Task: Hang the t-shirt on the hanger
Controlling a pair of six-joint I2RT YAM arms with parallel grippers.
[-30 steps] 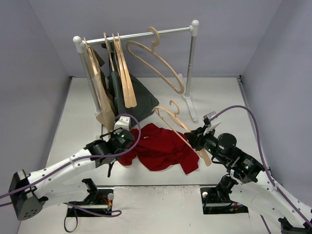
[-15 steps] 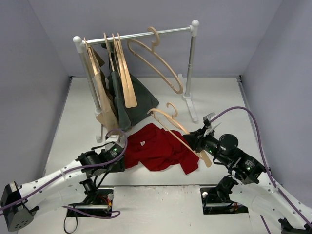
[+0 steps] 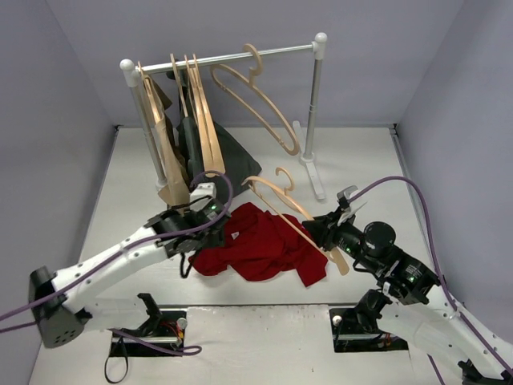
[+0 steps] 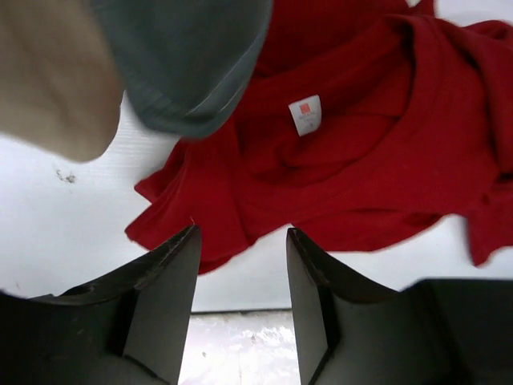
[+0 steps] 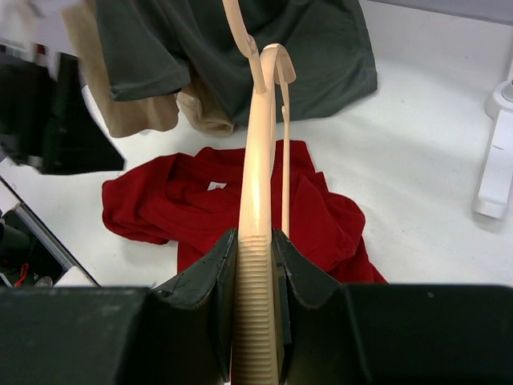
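The left arm stretched forward and low; the left gripper [image 4: 240,241] pointed down, jaws apart, holding nothing. The right arm was bent, and the right gripper [image 5: 255,237] was clamped on the hanger [image 5: 256,160].

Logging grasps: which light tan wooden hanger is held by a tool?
The light tan wooden hanger clamped in the right tool, over the dark-red t-shirt; the others hang on the metal rail.

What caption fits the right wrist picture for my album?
Right gripper shut on a wooden hanger, red t-shirt crumpled on the table.
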